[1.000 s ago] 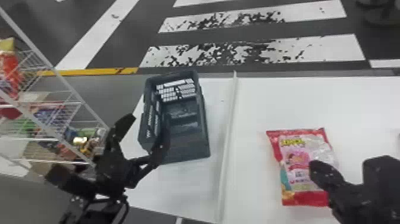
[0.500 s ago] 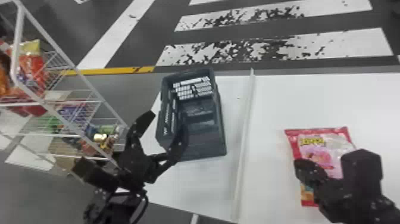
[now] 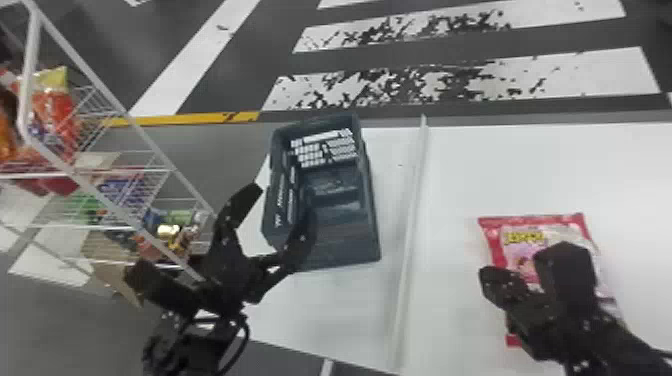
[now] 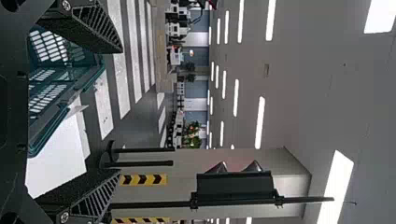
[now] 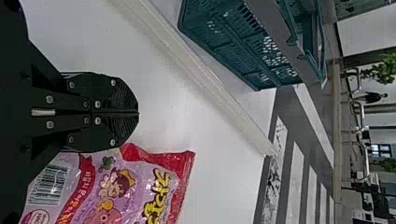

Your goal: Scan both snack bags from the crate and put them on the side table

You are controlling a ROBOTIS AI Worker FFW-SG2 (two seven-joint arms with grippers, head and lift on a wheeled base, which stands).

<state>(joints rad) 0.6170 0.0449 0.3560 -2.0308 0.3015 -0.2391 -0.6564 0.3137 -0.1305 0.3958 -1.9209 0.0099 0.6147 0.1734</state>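
Observation:
On the white table lies a pink and red snack bag (image 3: 525, 232), partly covered by my right gripper (image 3: 492, 282). In the right wrist view, the right gripper (image 5: 138, 113) is shut on nothing, beside the printed snack bag (image 5: 130, 191). My left gripper (image 3: 282, 202) stands at the near left side of the dark crate (image 3: 372, 215), one finger overlapping its side. The left gripper (image 4: 120, 111) is wide open in its wrist view, with part of the crate (image 4: 60, 123) showing between and behind its fingers.
A raised white strip (image 3: 412, 200) runs between crate and bag. At the left stands a white wire rack (image 3: 150, 152) holding colourful packets. Striped floor (image 3: 575, 75) lies beyond the table's far edge.
The head view has turned left, bringing more of the rack in. Against the bag, my right gripper has shifted left. The bag and crate keep their places on the table.

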